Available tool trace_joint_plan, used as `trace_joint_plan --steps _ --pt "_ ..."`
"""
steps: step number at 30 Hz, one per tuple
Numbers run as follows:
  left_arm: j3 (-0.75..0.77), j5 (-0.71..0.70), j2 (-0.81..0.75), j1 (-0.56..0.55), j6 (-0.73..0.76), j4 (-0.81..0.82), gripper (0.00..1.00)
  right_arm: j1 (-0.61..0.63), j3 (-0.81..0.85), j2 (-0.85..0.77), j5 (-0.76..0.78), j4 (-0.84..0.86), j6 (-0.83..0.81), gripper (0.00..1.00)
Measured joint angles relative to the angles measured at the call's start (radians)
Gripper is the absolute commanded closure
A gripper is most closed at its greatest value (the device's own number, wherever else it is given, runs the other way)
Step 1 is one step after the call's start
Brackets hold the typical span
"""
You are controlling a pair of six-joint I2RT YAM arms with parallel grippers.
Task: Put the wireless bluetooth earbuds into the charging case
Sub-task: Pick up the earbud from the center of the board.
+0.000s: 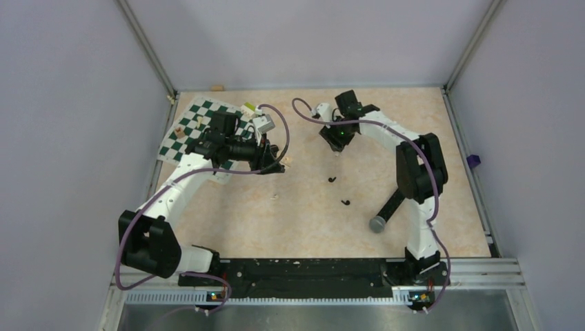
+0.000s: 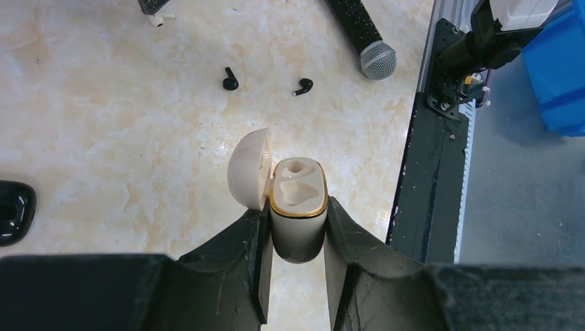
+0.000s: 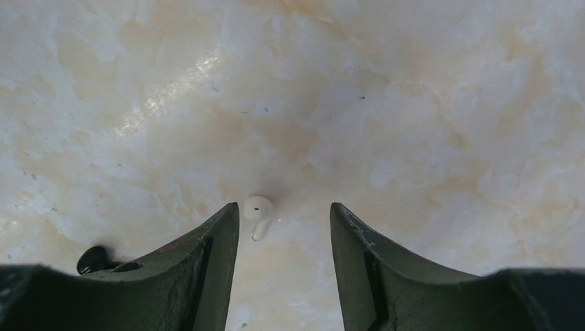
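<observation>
Two black earbuds (image 1: 332,180) (image 1: 345,203) lie on the marble table; both also show in the left wrist view (image 2: 230,80) (image 2: 302,87). The black charging case (image 2: 10,210) lies at the left edge of that view, apart from my left gripper. My left gripper (image 2: 296,207) is shut on a cream-white case (image 2: 298,207) with a gold rim, lid open, slots empty. My right gripper (image 3: 284,210) is open, low over the table, with a white earbud (image 3: 257,210) between its fingers near the left one. A small black piece (image 3: 92,259) shows beside that finger.
A black microphone with a grey head (image 1: 386,210) lies at the right by the right arm's base. A green-and-white chessboard (image 1: 200,127) lies at the back left. A small white piece (image 1: 274,196) lies mid-table. A blue bin (image 2: 559,76) stands beyond the table's rail.
</observation>
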Motion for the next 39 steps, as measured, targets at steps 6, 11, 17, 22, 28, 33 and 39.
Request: trace_joint_plan --steps 6,11,17,22,28,33,39 --pt "0.000 -0.002 0.000 0.000 0.000 0.000 1.00 0.073 0.145 0.126 0.115 -0.117 -0.077 0.49" --pt "0.000 -0.005 0.000 0.000 0.000 0.000 1.00 0.114 0.269 0.214 0.188 -0.217 -0.103 0.49" --pt "0.000 -0.008 0.000 0.000 0.000 0.000 1.00 0.125 0.377 0.281 0.267 -0.309 -0.107 0.49" --pt "0.000 -0.007 0.000 0.000 0.000 0.000 1.00 0.125 0.404 0.296 0.311 -0.369 -0.109 0.50" --pt "0.000 -0.008 0.000 0.000 0.000 0.000 1.00 0.125 0.416 0.305 0.323 -0.444 -0.109 0.52" --pt "0.000 -0.008 0.000 0.000 0.000 0.000 1.00 0.125 0.417 0.308 0.315 -0.482 -0.109 0.58" --pt "0.000 -0.008 0.000 0.000 0.000 0.001 1.00 0.125 0.422 0.311 0.304 -0.491 -0.118 0.55"
